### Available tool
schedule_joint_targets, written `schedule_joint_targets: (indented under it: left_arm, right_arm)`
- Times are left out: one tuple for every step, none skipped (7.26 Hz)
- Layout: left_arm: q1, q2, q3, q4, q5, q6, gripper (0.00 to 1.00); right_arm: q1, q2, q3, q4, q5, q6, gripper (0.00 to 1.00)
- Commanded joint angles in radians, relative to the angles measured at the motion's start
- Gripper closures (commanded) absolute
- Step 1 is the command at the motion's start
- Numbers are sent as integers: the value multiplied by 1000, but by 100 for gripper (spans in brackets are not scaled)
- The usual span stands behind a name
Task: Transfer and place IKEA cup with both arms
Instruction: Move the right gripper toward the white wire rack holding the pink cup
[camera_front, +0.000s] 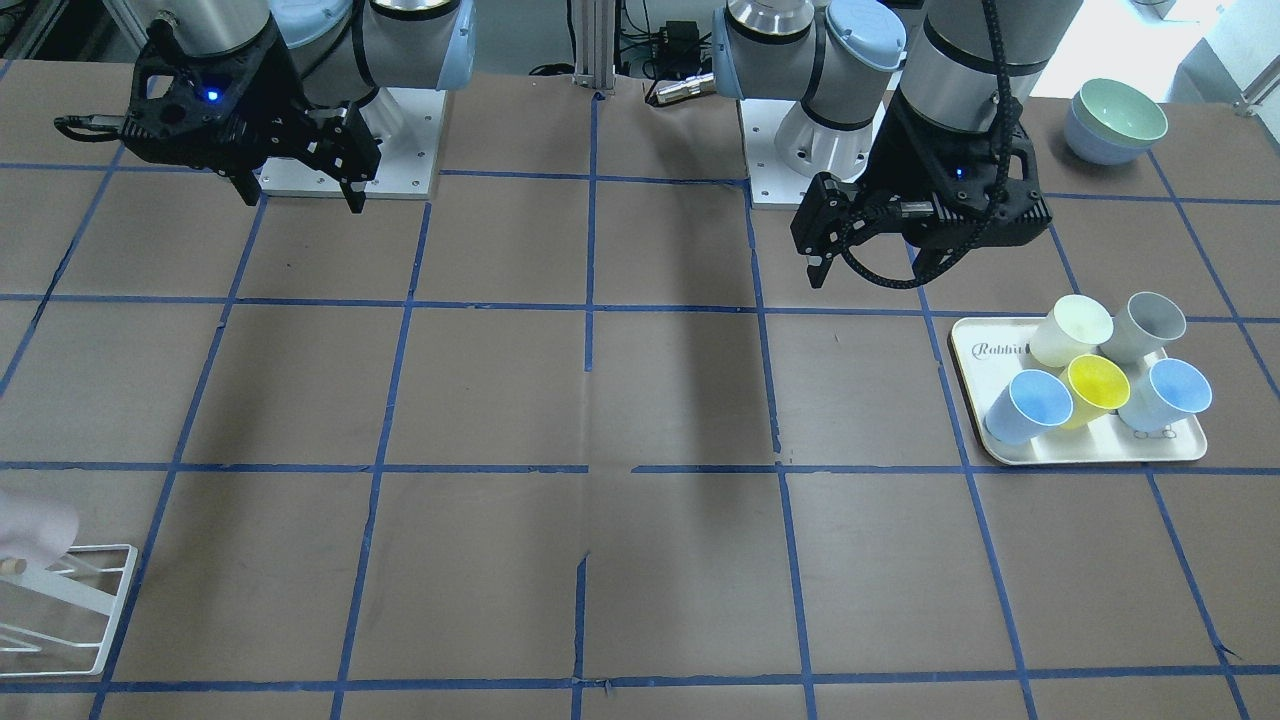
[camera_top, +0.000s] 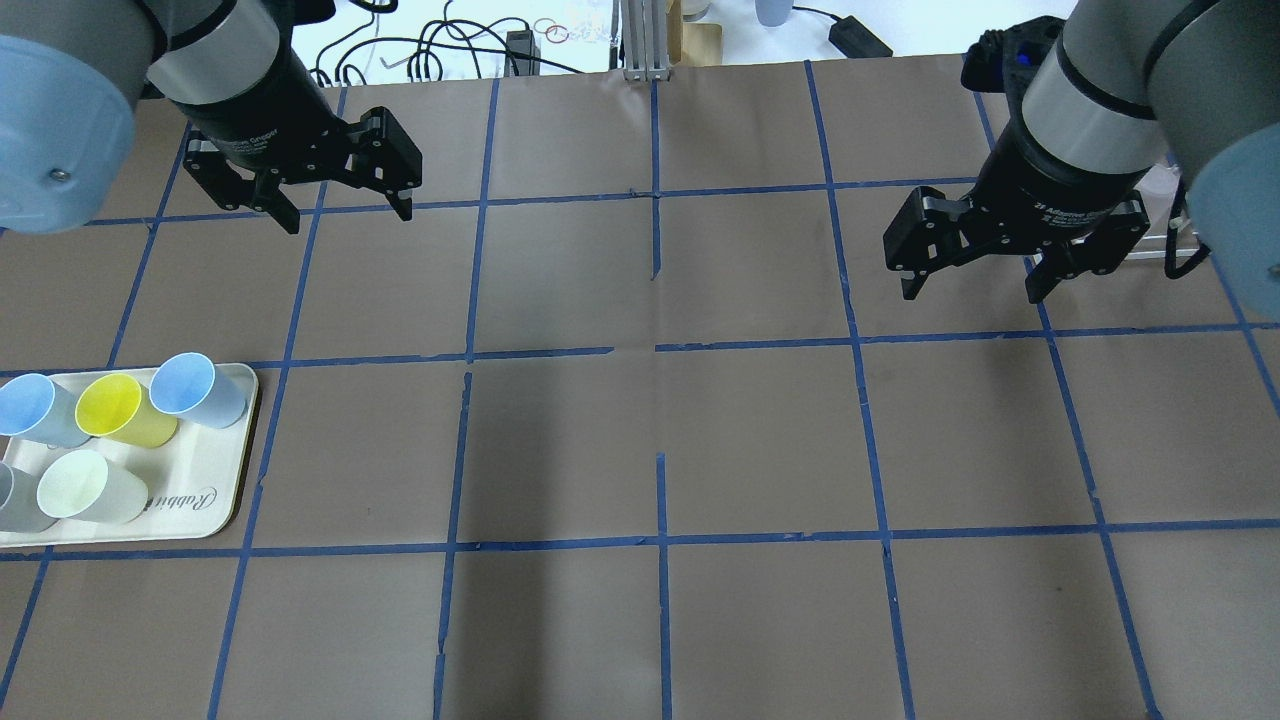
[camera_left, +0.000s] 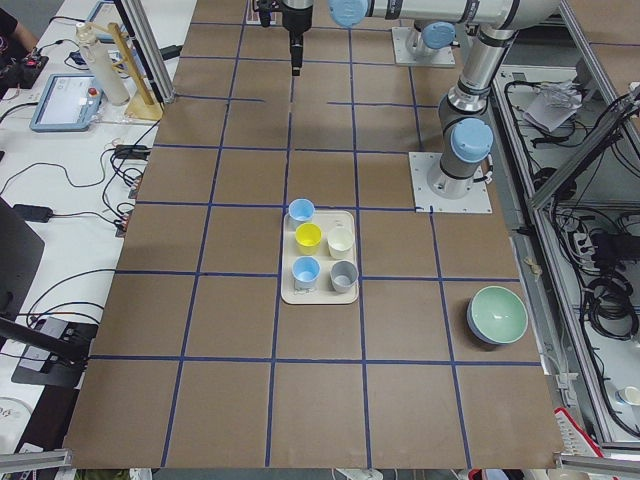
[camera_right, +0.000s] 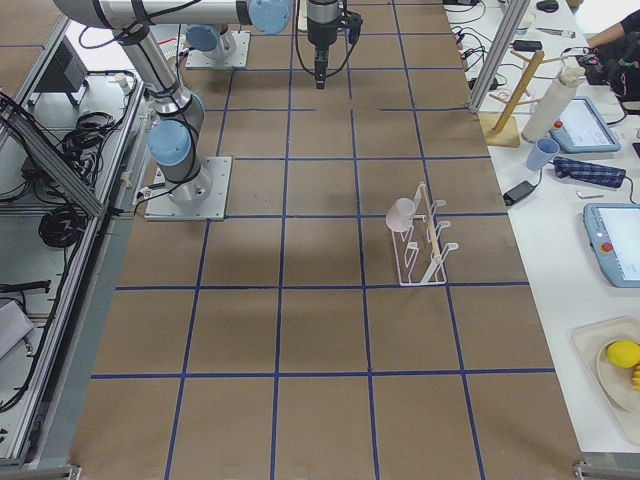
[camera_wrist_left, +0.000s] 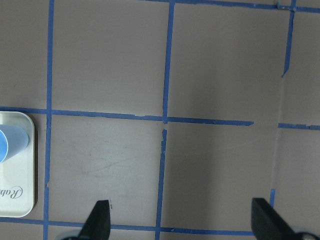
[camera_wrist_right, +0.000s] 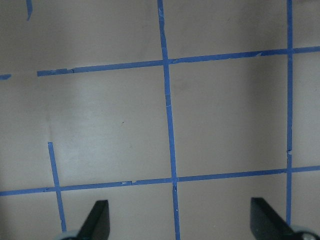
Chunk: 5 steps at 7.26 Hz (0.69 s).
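The pale pink IKEA cup hangs tilted on a white wire rack at the table's right end. It also shows at the front view's left edge. My left gripper is open and empty, held above the table's far left part, beyond the cup tray. My right gripper is open and empty above the table's right side, short of the rack. The wrist views show only bare table between the open left fingertips and the open right fingertips.
A cream tray at the left holds a pale yellow cup, a yellow cup, two light blue cups and a grey one. Stacked bowls sit near the left arm's base. Blue tape grids the brown table.
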Motion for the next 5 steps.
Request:
schedule_joint_targets:
  left_arm:
    - [0, 3, -2, 0, 2, 0, 0]
    - [0, 3, 0, 0, 0, 0, 0]
    - [0, 3, -2, 0, 2, 0, 0]
    - [0, 2, 0, 0, 0, 0, 0]
    - [0, 3, 0, 0, 0, 0, 0]
  right_arm:
    - [0, -2, 0, -6, 5, 6, 0]
    - [-6, -2, -2, -5, 3, -4, 0]
    - [-9, -3, -11, -3, 5, -8, 0]
    - [-3, -3, -14, 5, 5, -6, 0]
    - [-2, 0, -5, 6, 3, 9, 0]
